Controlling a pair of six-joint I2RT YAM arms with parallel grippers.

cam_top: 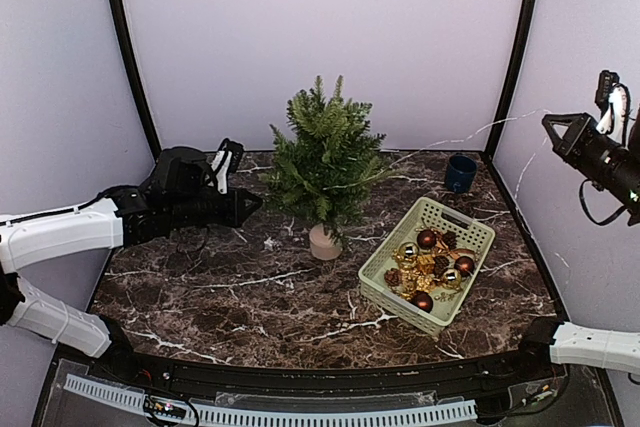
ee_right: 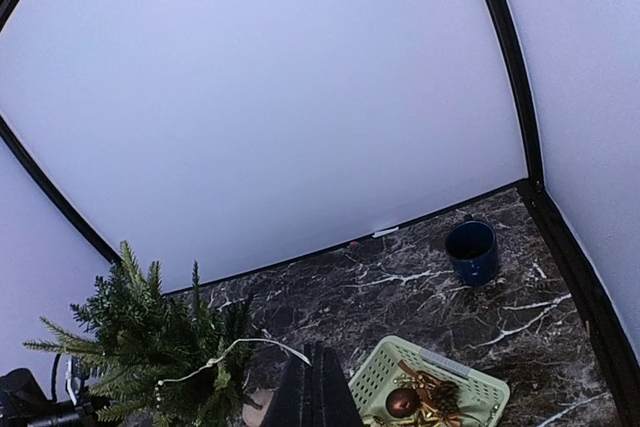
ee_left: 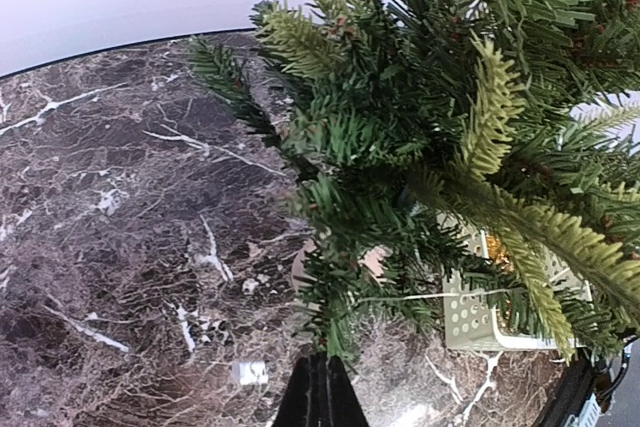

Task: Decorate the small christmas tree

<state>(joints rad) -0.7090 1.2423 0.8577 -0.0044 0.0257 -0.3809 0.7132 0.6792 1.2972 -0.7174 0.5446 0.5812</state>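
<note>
Nearest, the left gripper [ee_left: 320, 395] has its fingertips pressed together, just beside the lower left branches of the small christmas tree [cam_top: 325, 162]; the tree stands upright in its beige pot [cam_top: 325, 243] on the marble table [cam_top: 220, 292], between that gripper and the green basket [cam_top: 384, 274] of baubles; the right gripper [cam_top: 552, 125], raised high at the right, is clamped on a thin white wire [cam_top: 470, 137] running to the tree.

A pale green slotted basket [cam_top: 392, 242] sat askew on the right of the dark marble counter [cam_top: 230, 287], holding dark red and gold baubles [cam_top: 427, 238]. Beyond it, near the far right corner, stood a dark blue mug [cam_top: 460, 173], apart from the basket
</note>
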